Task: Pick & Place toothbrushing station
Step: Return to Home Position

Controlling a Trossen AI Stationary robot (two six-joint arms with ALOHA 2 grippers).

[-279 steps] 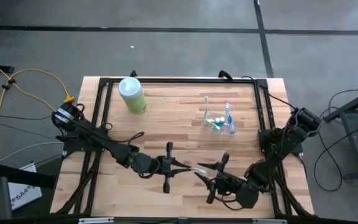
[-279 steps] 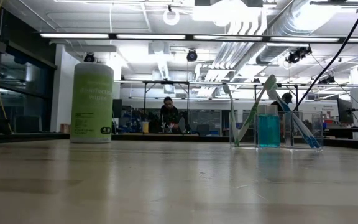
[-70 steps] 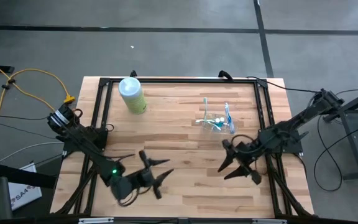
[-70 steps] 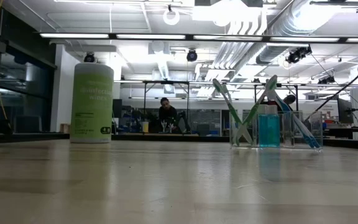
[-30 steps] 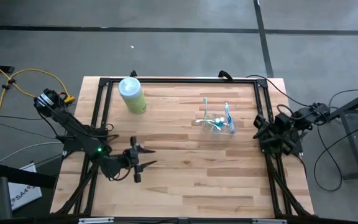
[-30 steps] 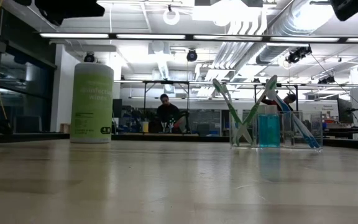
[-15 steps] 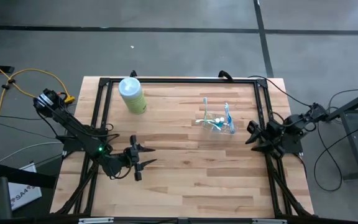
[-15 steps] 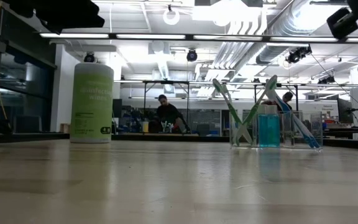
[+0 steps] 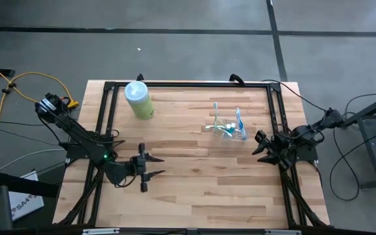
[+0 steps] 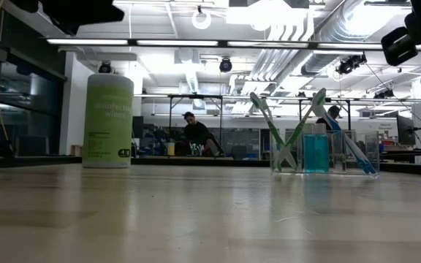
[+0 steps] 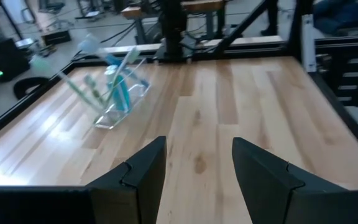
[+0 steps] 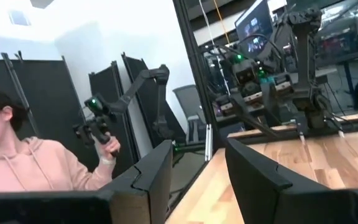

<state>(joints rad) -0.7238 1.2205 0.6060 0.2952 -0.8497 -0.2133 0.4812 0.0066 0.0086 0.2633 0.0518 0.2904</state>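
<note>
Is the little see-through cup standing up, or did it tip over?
Standing up. In the low view the clear holder sits flat on the table, with toothbrushes leaning out of its top.

**Legible lettering in the scene.**
Low view, left of frame: the pale-green canister point(image 10: 109, 120) on the counter point(image 10: 196, 212) carries faint pale print, its second line reading "wipes". The line above it and the small dark label point(image 10: 124, 153) near its base are too blurred to read. High view, lower left: a white box point(image 9: 26, 203) on the floor point(image 9: 175, 52) shows "SA4".
</note>
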